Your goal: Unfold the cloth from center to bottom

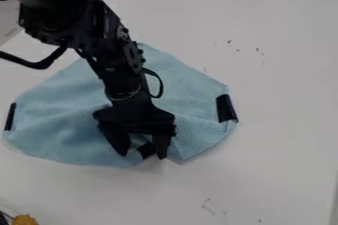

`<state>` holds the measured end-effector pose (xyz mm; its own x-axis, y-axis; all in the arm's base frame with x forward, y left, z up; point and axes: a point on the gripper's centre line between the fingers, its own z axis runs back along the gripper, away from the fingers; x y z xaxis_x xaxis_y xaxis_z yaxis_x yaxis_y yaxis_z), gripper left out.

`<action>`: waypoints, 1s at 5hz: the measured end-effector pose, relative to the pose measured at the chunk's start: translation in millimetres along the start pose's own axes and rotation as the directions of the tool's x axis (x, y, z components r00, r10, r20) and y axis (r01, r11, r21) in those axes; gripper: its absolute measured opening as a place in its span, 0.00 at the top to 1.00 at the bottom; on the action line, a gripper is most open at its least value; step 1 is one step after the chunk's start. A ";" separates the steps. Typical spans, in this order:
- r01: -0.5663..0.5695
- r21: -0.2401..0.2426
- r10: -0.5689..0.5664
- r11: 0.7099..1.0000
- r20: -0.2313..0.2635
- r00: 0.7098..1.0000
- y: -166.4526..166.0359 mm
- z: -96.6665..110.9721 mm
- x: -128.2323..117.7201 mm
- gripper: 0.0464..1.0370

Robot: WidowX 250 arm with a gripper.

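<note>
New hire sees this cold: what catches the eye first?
Probably the black arm, entering at upper left, its gripper hanging over the lower edge of the pale blue cloth with fingers apart. Next, the cloth itself, spread on the white table, with black patches at its left and right edges and another between the fingers.
</note>
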<state>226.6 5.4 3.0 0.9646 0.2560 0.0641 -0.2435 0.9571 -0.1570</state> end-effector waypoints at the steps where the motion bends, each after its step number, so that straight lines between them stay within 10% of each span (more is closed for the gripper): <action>1: 0.001 -0.036 0.000 0.999 0.033 0.999 1.9 -3.0 -2.9 0.04; 3: 0.013 -0.044 -0.008 0.999 0.109 0.994 6.3 -0.2 -14.0 0.08; 5: 0.018 -0.079 -0.006 0.997 0.152 0.988 9.6 -4.6 -16.5 0.63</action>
<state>208.8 9.8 -4.1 0.9394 0.2679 0.2138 -0.2172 0.9479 -0.2332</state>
